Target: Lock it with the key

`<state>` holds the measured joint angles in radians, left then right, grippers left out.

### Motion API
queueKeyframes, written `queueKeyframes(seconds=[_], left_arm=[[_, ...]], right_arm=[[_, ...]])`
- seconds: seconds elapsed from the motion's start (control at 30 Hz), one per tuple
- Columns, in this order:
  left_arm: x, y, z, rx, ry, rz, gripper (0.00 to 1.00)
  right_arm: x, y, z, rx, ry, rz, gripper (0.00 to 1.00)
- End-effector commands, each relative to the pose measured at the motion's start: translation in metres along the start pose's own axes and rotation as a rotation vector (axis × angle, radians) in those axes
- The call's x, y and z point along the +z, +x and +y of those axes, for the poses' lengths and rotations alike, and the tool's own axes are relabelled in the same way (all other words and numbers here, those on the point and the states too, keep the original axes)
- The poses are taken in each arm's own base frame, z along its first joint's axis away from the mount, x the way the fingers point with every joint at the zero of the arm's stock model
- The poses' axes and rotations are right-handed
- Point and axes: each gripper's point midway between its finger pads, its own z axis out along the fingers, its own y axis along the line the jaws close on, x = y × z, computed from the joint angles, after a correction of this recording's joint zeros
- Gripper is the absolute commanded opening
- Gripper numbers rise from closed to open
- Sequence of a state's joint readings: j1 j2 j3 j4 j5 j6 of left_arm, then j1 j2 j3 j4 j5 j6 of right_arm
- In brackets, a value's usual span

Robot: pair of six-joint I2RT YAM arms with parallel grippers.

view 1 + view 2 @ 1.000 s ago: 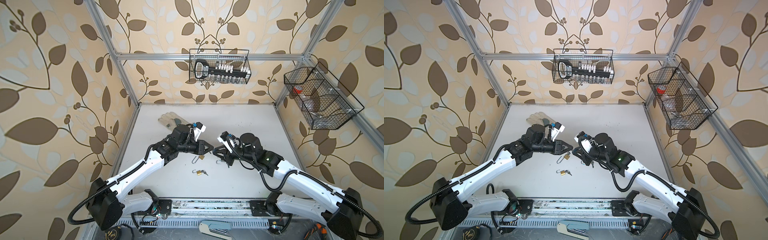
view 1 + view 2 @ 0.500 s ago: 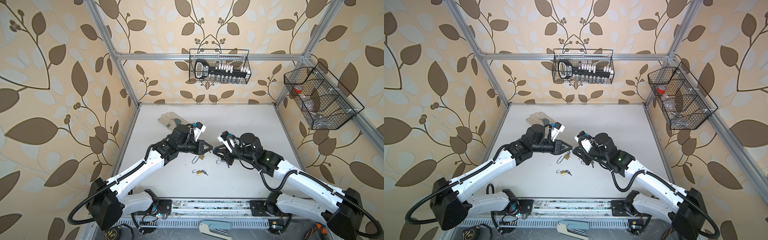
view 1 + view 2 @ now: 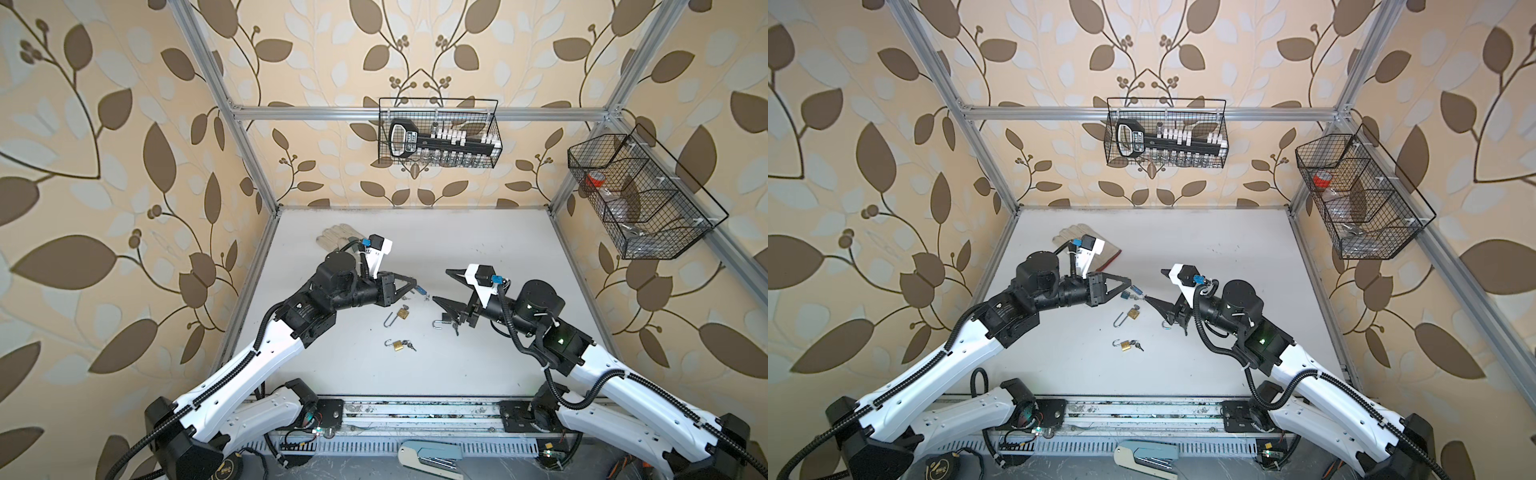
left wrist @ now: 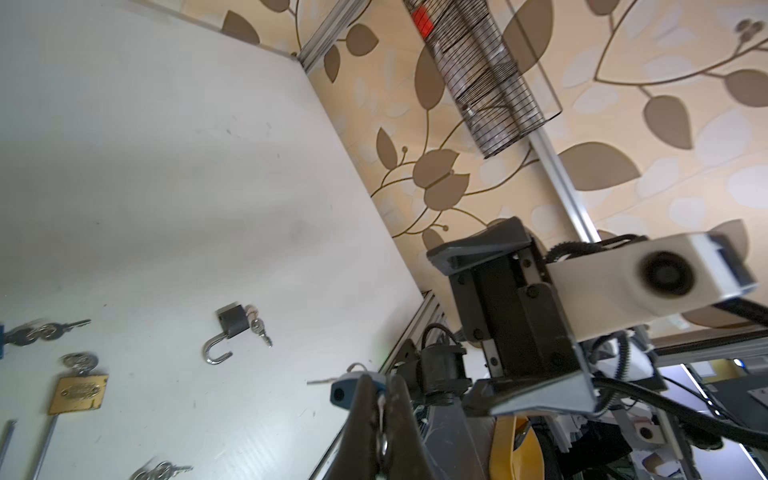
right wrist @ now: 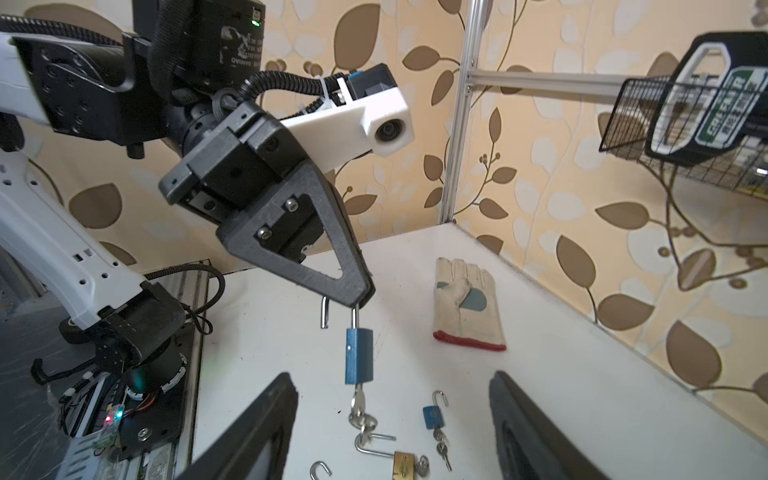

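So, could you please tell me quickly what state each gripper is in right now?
Left gripper: closed on the shackle of the hanging blue padlock.
Right gripper: open, holding nothing.

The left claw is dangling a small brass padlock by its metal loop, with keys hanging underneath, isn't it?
Nearly. The left gripper dangles a small blue padlock, not a brass one; the right wrist view shows it. It does hang by its metal loop, with keys underneath.
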<state>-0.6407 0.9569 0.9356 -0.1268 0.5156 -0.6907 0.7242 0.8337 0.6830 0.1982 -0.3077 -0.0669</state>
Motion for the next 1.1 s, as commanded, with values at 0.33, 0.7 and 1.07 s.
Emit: queueKeyframes(seconds=[0.33,0.7,1.07], left_arm=[[-0.032,-0.039,-0.087,0.064,0.291,-0.128,0.00],[-0.037,-0.039,-0.095,0.079,0.315,-0.133,0.00],[-0.042,-0.040,-0.102,0.091,0.337,-0.135,0.00]], right_arm=[[0.010,-0.074,0.027,-0.190,-0.162,-0.180,0.48],[0.021,-0.059,0.026,-0.177,-0.141,-0.139,0.32],[0.025,-0.053,0.024,-0.167,-0.137,-0.115,0.25]])
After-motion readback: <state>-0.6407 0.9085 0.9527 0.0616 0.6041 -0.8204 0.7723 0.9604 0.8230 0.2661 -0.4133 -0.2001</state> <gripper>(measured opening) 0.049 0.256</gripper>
